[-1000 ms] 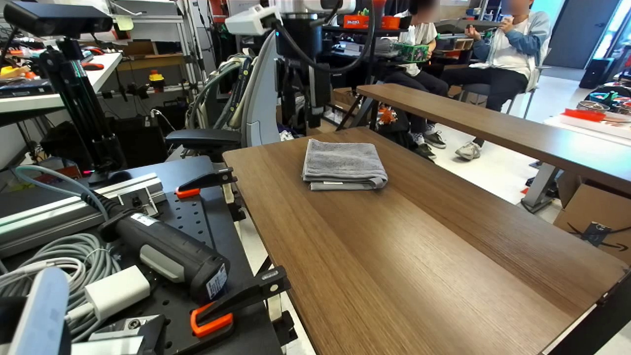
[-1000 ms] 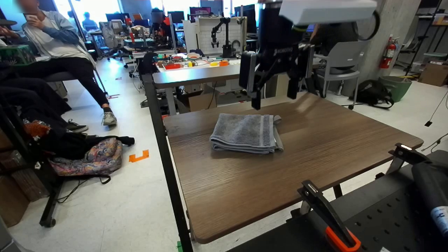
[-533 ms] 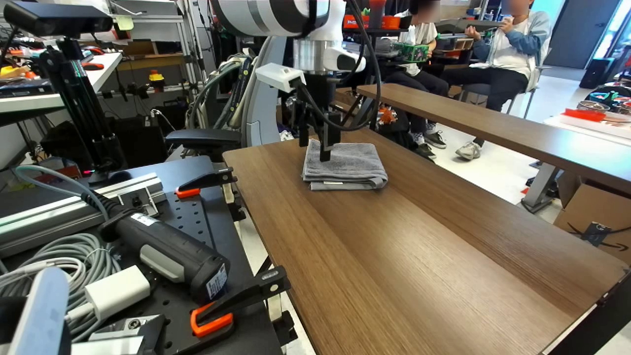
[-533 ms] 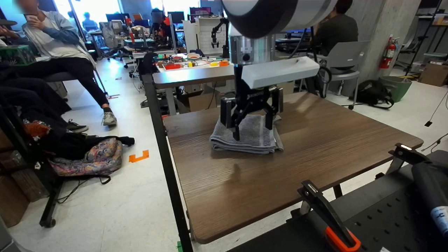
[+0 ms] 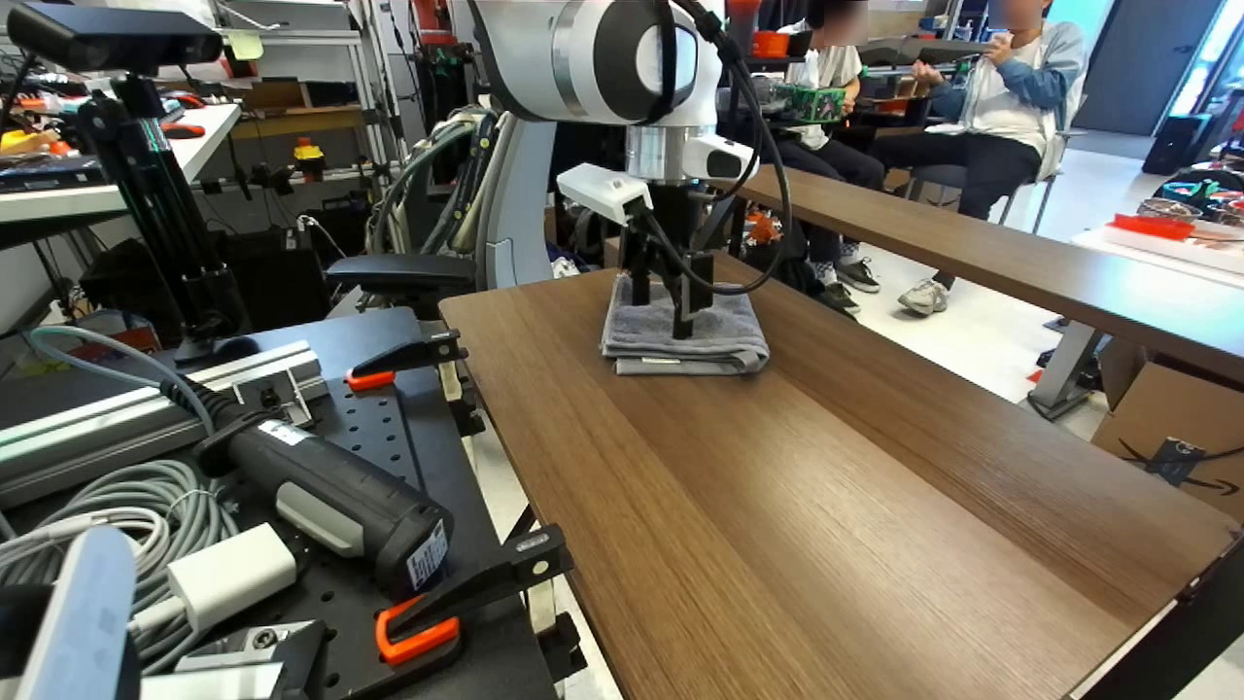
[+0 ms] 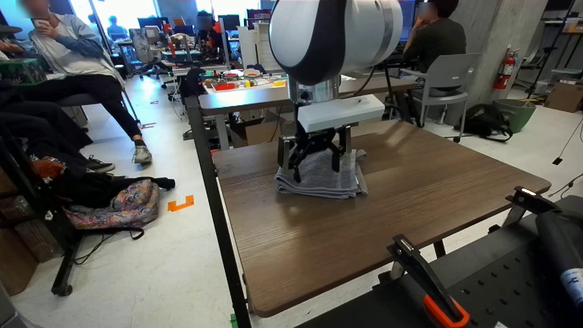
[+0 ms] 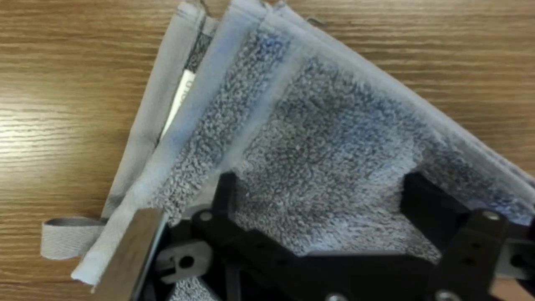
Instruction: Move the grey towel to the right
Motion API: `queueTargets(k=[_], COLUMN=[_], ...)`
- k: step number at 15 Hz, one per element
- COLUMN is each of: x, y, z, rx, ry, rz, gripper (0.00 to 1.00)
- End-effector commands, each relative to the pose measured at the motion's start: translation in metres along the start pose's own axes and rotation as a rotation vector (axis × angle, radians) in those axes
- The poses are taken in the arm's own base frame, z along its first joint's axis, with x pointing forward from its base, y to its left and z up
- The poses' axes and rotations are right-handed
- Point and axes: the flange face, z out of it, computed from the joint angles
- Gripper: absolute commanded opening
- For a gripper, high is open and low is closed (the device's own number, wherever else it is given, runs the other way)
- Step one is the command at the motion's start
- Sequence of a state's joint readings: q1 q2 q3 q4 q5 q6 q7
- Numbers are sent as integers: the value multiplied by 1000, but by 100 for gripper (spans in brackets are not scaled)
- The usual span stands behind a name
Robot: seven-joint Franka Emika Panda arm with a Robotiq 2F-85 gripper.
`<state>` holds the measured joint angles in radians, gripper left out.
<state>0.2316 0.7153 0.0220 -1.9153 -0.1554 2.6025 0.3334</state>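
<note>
The towel point(image 7: 326, 138) looks rough, napped cloth, the table point(image 5: 826, 496) glossy wood.

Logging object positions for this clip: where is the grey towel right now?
In an exterior view, the grey towel lies folded on the left half of the brown table, beneath the open hand.

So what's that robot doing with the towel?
The robot arm has its jaws down at the top of the folded grey towel on the brown table. They're spread wide open, with cloth showing between them, and haven't gripped it yet. My guess is it will pinch the towel next, then move it right.
</note>
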Motion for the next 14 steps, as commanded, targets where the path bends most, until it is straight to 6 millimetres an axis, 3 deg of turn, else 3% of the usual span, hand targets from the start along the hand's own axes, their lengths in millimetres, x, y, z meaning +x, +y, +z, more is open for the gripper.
queueTargets(k=[1,3,7,14], x=[11,13,15,12], y=[15,35,93,228], z=[15,18,25,32], rx=[-14,-15,-25,-49], ry=[-14,-23,-40,-60], rz=[13,34,115,315], gripper=[100,100,100,100])
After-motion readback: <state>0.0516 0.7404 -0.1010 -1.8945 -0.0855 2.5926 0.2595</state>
